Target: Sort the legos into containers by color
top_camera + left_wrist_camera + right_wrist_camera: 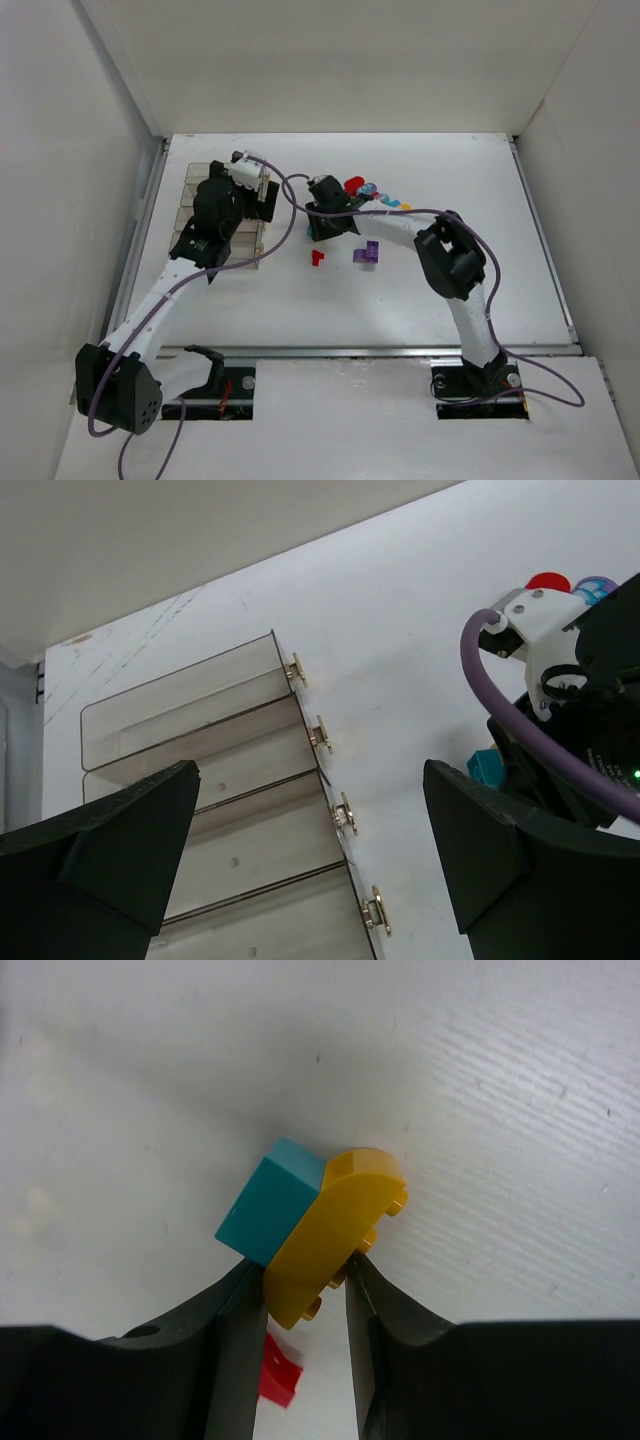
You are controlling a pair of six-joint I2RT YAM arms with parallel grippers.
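My right gripper (pixel 305 1290) is shut on a yellow lego (pixel 330 1235) with a rounded edge. A cyan lego (pixel 272 1200) sits against the yellow one's far side. A red lego (pixel 275 1375) lies on the table below them. In the top view the right gripper (pixel 322 225) hangs mid-table, with a red lego (pixel 318 257) and a purple lego (pixel 366 252) just in front of it. More legos (pixel 375 192) lie behind it. My left gripper (pixel 310 860) is open and holds nothing. It hovers over the front tabs of the clear containers (pixel 200 740), which show no bricks inside.
The row of containers (pixel 196 180) stands at the table's left side, partly under the left arm. White walls close in the table on the left, back and right. In the left wrist view a cyan brick (pixel 487 768) lies beside the right arm, whose purple cable (pixel 520 740) loops nearby.
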